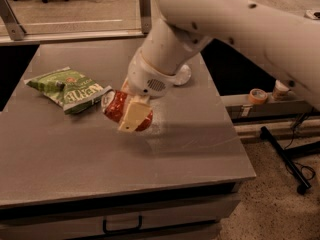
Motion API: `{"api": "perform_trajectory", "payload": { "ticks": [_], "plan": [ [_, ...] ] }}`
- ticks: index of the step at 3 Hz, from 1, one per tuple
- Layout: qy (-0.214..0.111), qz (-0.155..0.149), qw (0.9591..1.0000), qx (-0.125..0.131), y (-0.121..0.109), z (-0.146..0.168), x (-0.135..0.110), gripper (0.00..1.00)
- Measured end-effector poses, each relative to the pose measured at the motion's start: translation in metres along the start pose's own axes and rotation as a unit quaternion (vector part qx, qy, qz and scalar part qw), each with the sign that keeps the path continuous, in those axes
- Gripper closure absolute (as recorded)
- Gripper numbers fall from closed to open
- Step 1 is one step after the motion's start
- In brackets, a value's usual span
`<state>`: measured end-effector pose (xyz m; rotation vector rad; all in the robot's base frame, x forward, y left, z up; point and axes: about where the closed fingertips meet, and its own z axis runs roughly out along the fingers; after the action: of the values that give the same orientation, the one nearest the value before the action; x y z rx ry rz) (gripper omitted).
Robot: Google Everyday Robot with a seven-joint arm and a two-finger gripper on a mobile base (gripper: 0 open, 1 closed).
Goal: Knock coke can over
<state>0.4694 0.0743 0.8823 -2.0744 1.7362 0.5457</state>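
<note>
Bag (pixel 67 88): green, 9 o'clock of can, just beside.
Can (pixel 114 105): red, tilted, top toward bag.
Gripper (pixel 127 113): above table (pixel 190 149); I see it clamped around can.

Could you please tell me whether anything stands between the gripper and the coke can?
Nothing visible does: the gripper clasps the tilted coke can, just right of the green chip bag, with bare table in front.

Grey table (pixel 200 149) is carrying a green chip bag (pixel 67 88), which is lying flat towards its left edge. The gripper (pixel 129 118) is hanging over the table's middle, just beside the bag, clamping the tilted coke can (pixel 115 105).
</note>
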Motion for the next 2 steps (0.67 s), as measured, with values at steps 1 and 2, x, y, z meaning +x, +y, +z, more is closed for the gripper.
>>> {"api": "perform_trajectory", "payload": {
  "ticks": [1,2],
  "plan": [
    [0.093,-0.026,0.9953,0.005,-0.014,0.009,0.002,1.00],
    [0.167,-0.050,0.9844,0.022,-0.025,0.012,0.007,1.00]
  ]
}}
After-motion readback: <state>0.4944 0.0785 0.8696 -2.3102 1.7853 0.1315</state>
